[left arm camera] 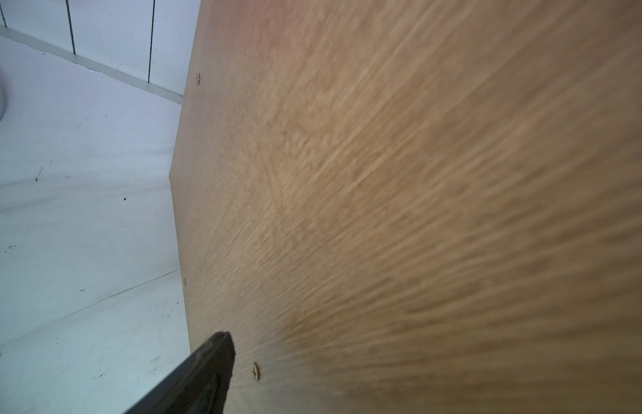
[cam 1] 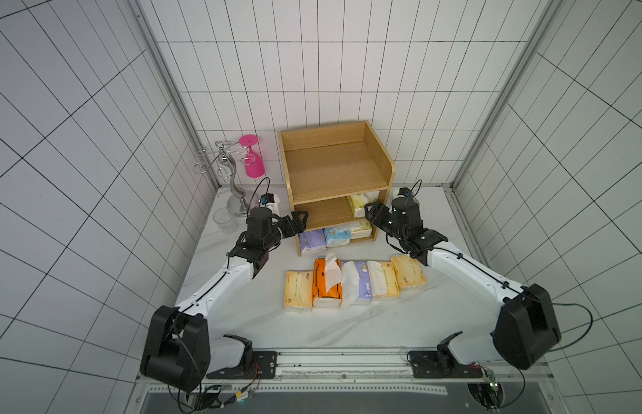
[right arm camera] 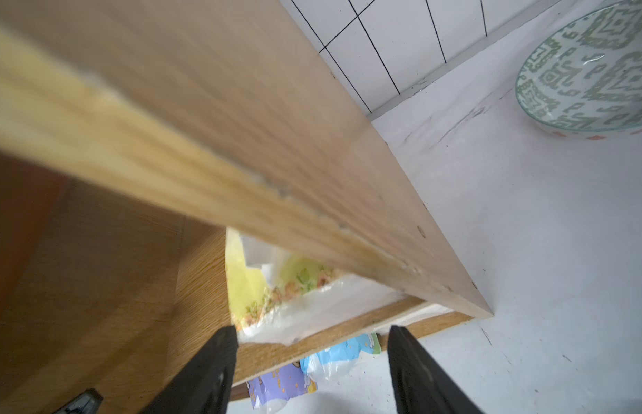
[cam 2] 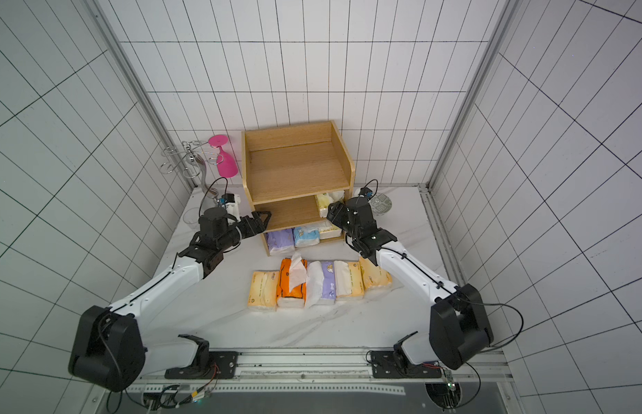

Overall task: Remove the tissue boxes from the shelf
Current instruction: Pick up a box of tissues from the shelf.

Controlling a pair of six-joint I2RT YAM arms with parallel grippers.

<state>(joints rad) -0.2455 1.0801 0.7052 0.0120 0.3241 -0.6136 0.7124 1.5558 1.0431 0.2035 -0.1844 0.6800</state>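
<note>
Right fingers [right arm camera: 212,365] released at the middle tier of the shelf [cam 1: 334,168], yellow tissue pack [cam 1: 357,204] at its right end, left fingers [left arm camera: 212,362] open; risk: clipping the tier edge shoves the shelf.

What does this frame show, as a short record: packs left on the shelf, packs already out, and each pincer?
top tier: bare, on the shelf
middle tier: one yellow tissue pack
bottom tier: purple pack, light blue pack, whitish pack
table: five tissue packs in a row before the shelf
left pincer: beside the shelf's side panel; open
right pincer: open at the middle tier's front, holding nothing
</note>
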